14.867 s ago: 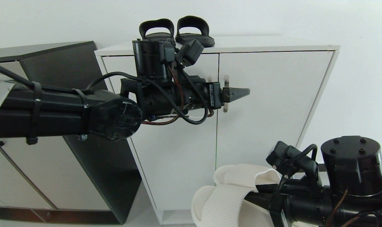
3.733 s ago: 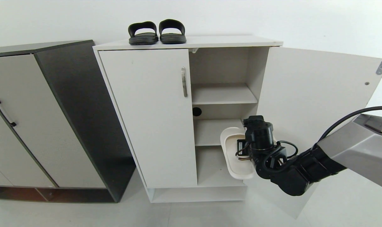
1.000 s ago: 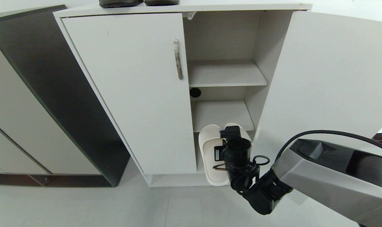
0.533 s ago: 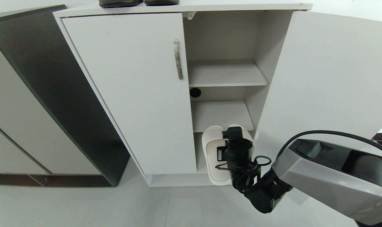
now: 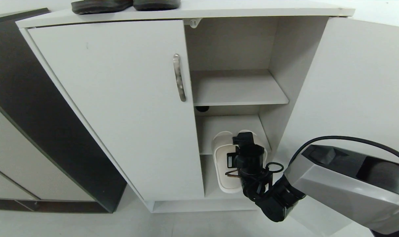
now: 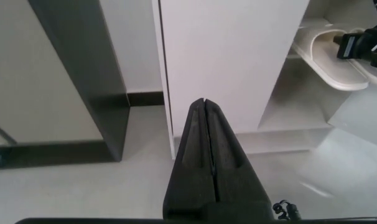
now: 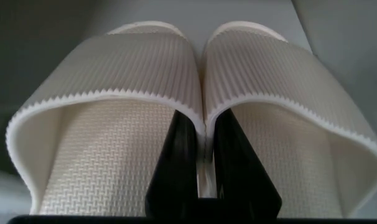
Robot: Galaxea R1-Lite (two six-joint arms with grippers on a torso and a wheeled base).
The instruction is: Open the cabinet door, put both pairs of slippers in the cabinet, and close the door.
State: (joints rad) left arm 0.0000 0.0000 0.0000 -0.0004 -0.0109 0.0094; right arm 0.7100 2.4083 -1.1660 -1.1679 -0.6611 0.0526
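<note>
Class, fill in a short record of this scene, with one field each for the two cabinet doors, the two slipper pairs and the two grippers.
left door: shut
right door: swung open
black slippers: on the cabinet top
white slippers: held side by side at the mouth of the middle compartment
right gripper: shut on the white slippers' inner strap edges
left gripper: shut, empty, facing the cabinet's base

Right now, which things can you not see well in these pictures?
- Black slippers: head view, cut off by the top edge.
- White slippers: head view, right arm covers much; contact with the lower shelf unclear.
- Cabinet, left half: head view, hidden behind the shut door.
</note>
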